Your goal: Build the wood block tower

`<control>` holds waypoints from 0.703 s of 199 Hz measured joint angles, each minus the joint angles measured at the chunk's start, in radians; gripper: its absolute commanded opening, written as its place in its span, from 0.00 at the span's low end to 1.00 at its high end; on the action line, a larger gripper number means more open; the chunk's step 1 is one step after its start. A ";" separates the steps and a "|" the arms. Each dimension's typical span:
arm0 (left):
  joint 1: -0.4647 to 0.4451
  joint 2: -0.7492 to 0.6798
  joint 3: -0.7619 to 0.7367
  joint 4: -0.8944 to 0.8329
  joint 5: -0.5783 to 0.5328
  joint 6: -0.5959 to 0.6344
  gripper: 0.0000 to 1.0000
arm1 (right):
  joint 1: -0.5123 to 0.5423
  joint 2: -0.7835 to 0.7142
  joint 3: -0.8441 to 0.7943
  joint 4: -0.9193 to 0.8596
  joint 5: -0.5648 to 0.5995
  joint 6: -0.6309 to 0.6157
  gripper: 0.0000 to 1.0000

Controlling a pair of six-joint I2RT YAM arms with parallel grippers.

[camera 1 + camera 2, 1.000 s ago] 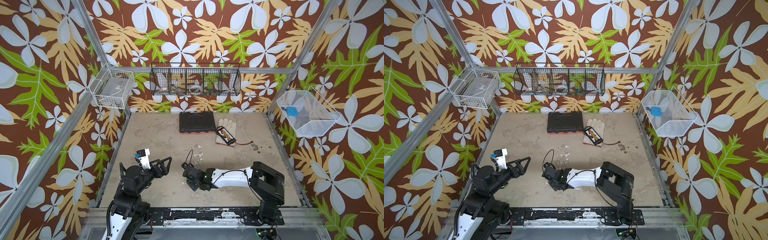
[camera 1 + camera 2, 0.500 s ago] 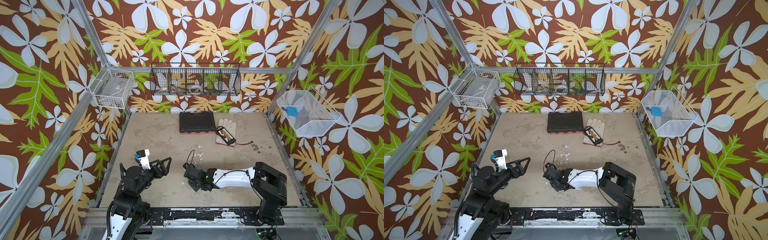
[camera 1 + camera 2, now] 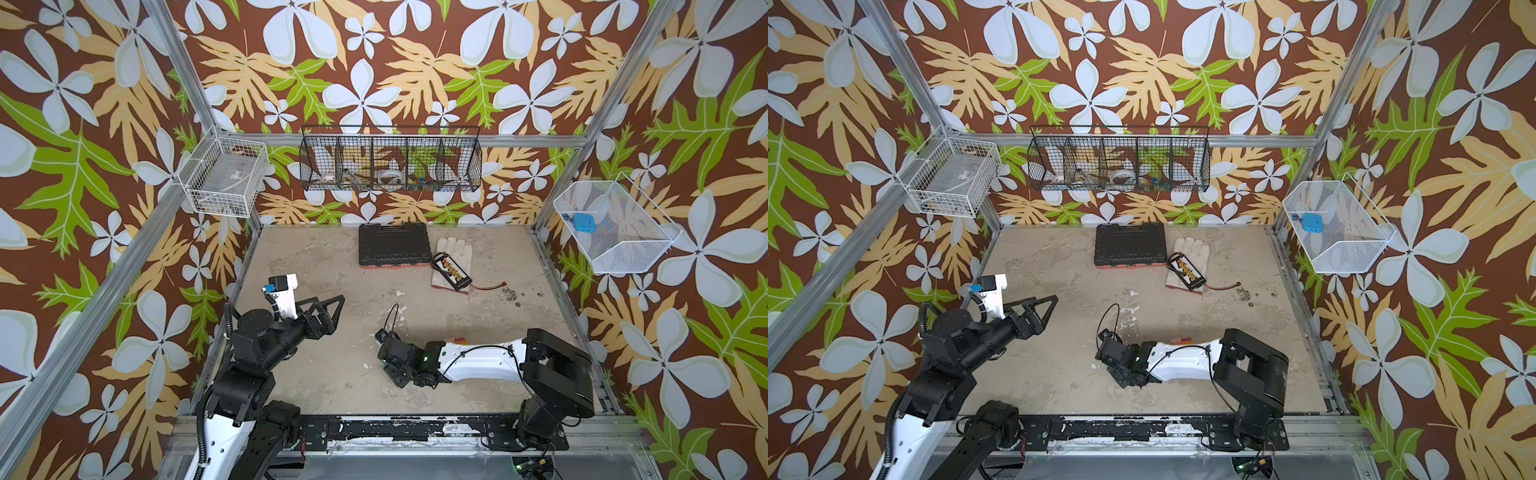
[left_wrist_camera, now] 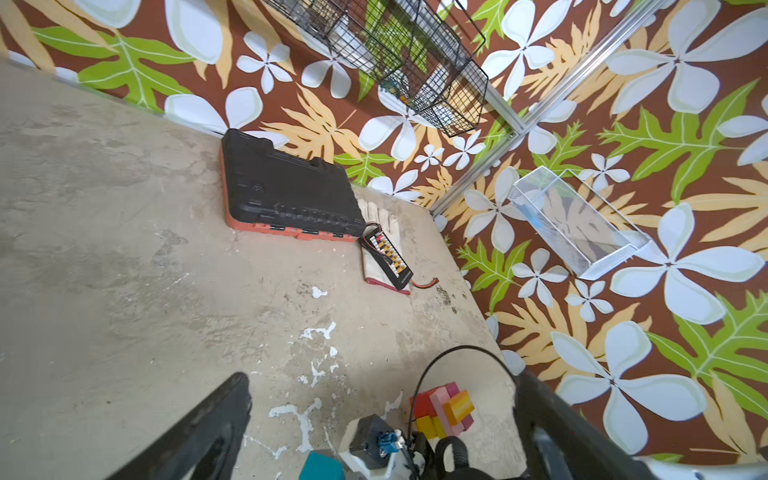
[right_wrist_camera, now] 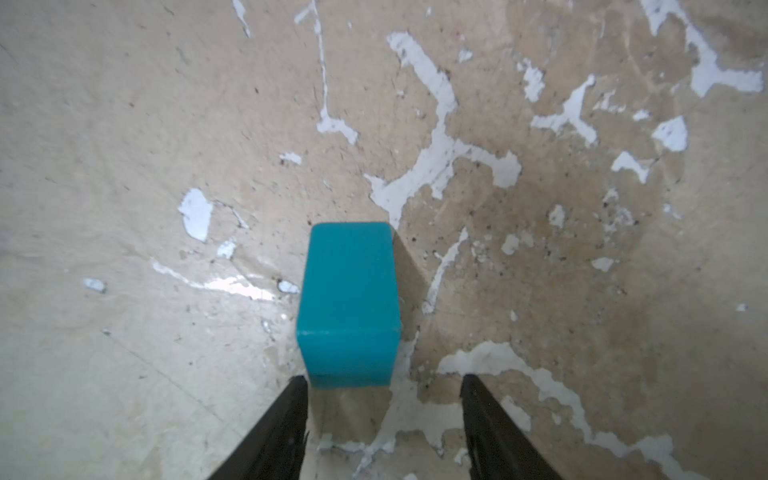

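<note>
Our left gripper (image 4: pixel 381 376) gapes wide, empty. Our right gripper (image 5: pixel 384 377) stands parted, wider than the teal block (image 5: pixel 349 299) at its tips, gripping nothing. We cannot read the label on the battery (image 4: pixel 388 259).

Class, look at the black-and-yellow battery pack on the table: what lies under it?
A pale work glove lies flat under the battery pack, its fingers sticking out toward the back wall. The pack hides part of the glove's palm.
</note>
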 measured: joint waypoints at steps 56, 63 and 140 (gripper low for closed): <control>0.000 0.001 -0.097 0.032 0.154 -0.014 1.00 | -0.016 0.021 0.003 0.034 0.031 0.027 0.59; 0.000 0.002 -0.103 0.034 0.158 -0.026 1.00 | -0.024 0.024 0.003 0.041 0.032 0.027 0.59; 0.000 0.007 -0.285 0.159 0.105 -0.105 1.00 | -0.091 -0.007 -0.042 0.066 0.048 0.075 0.59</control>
